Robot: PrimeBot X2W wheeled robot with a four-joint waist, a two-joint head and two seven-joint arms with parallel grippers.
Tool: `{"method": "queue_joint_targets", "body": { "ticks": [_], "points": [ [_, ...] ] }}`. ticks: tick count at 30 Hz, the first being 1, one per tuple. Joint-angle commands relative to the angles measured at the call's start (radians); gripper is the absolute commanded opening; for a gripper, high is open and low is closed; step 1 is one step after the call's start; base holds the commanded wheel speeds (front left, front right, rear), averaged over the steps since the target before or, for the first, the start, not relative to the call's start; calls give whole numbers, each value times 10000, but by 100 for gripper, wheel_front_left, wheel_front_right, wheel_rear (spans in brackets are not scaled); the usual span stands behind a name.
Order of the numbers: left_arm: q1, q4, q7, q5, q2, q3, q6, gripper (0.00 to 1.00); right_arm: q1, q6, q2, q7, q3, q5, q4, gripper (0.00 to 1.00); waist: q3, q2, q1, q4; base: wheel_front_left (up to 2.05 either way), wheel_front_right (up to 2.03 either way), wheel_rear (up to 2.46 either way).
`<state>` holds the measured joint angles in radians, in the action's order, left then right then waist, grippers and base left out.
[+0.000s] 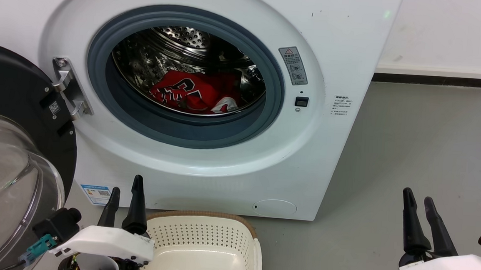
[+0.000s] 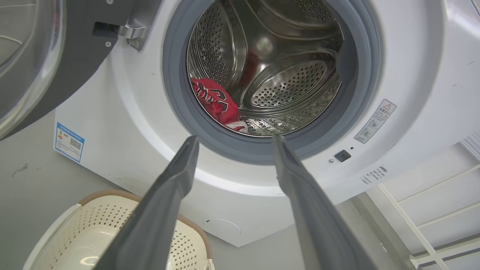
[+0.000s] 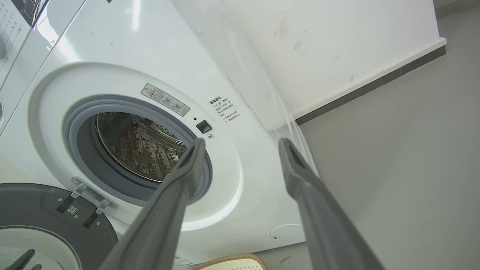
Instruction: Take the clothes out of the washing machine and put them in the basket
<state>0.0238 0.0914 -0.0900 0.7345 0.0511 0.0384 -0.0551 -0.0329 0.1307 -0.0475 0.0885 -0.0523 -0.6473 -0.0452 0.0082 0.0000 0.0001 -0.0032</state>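
The white washing machine (image 1: 337, 53) stands ahead with its round door (image 1: 10, 146) swung open to the left. Red clothes (image 1: 195, 92) with black-and-white lettering and white trim lie at the bottom of the steel drum; the left wrist view shows the clothes (image 2: 215, 101) low in the drum too. The cream basket (image 1: 204, 241) with a brown rim sits on the floor in front of the machine, with nothing inside but a paper label on its bottom. My left gripper (image 1: 126, 190) is open beside the basket's left side. My right gripper (image 1: 418, 198) is open over the floor at the right.
Grey floor (image 1: 432, 142) stretches to the right of the machine up to a white wall with a dark skirting (image 1: 434, 80). The open glass door takes up the left side, close to my left arm. A white rack (image 2: 442, 210) shows at the right of the left wrist view.
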Motion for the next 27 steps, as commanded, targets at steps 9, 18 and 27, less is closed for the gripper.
{"method": "queue_joint_targets", "body": {
  "ticks": [9,18,27],
  "points": [
    [-115,-305,-330,-1237,62,200,-229,100,-167,0,-45,341,27,1282,407,100,-15,0,-1,6,0,0,0],
    [-268,-376,-584,-2194,49,341,-279,100,-361,0,-45,588,39,2285,658,100,-36,0,-1,-6,0,0,0],
    [-409,-391,-808,-3055,22,372,-223,100,-519,0,-45,821,62,3350,876,100,-33,0,-1,-4,0,0,0]
  ]
}}
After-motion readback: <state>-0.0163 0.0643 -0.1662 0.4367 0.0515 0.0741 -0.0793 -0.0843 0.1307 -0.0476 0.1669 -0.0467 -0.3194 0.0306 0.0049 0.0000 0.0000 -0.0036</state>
